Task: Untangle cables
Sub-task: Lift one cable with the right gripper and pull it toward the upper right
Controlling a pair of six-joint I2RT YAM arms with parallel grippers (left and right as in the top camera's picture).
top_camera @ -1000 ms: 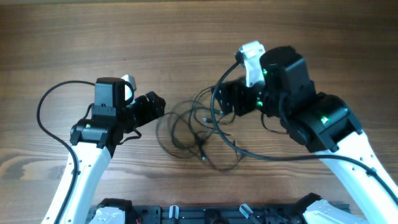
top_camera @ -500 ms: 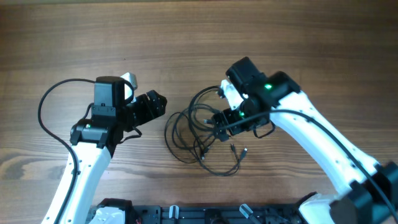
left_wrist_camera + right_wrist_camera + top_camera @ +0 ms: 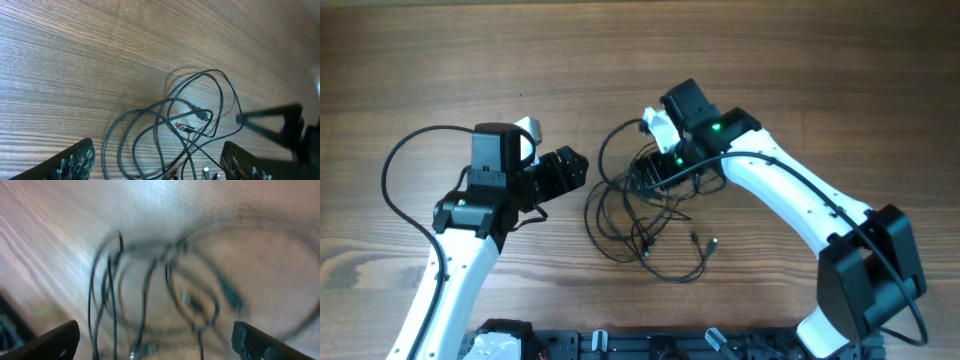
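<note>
**Cable tangle between two arms**

Thin black cables (image 3: 644, 238) lie knotted mid-worktop (image 3: 840, 70). The right tool (image 3: 650, 172) hangs over the knot's upper edge, fingers spread wide; blur hides whether it touches a strand. The left tool (image 3: 572, 168) sits just beside the tangle, wide open and empty.

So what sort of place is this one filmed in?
Likely a robot lab workbench: a wood-grain table, the left arm and right arm rising from a base rail at its near edge, and thin black cables tangled between them.
</note>
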